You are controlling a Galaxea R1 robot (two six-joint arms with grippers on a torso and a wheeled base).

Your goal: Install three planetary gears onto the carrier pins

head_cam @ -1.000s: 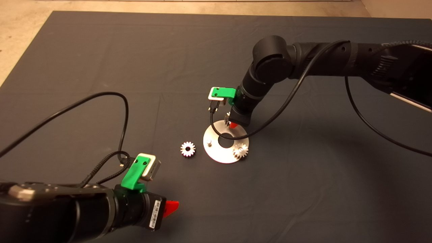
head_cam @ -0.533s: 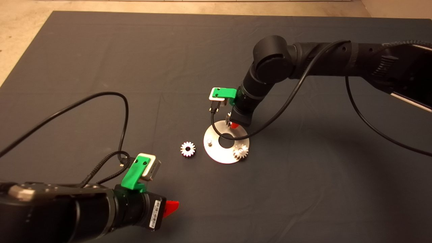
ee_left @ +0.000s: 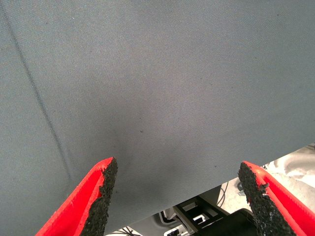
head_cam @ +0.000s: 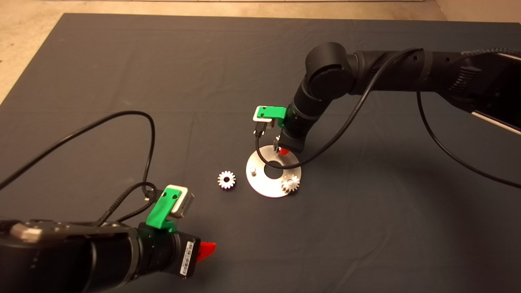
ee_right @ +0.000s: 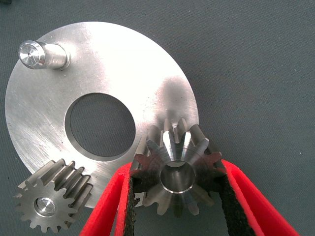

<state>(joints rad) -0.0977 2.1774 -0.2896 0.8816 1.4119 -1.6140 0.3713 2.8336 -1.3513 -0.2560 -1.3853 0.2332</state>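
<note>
Right end effector [ee_right: 175,196], seen from its wrist camera: the two red fingers [ee_right: 106,206] are closed onto a gear [ee_right: 177,172], black pads pressed against its teeth on opposite flanks. The bore of this gear faces the camera. It sits over the rim of the disc [ee_right: 113,64], just beside the large centre hole [ee_right: 100,126].

A second gear [ee_right: 51,202] is already seated on a pin, the pin's end showing in its bore. One bare pin [ee_right: 42,54] stands upright near the disc's edge, across the centre hole from the held gear.

Head view: the disc [head_cam: 264,188] lies on the dark mat [head_cam: 122,61] covering the bench, near mid-frame. On its face the bare pin [head_cam: 252,170] is at about 9 o'clock and the seated gear [head_cam: 290,183] at about 4 o'clock. The right end effector [head_cam: 282,151] stands over the rim at about 1 o'clock. The third gear [head_cam: 226,179] lies flat on the mat, just beside the disc on its 9 o'clock side and not touching it.

Left end effector [ee_left: 179,191]: fingers [ee_left: 101,189] spread wide apart, gripping nothing, above bare mat [ee_left: 157,73]. In the head view it is at the lower left [head_cam: 206,250], well apart from the disc.
</note>
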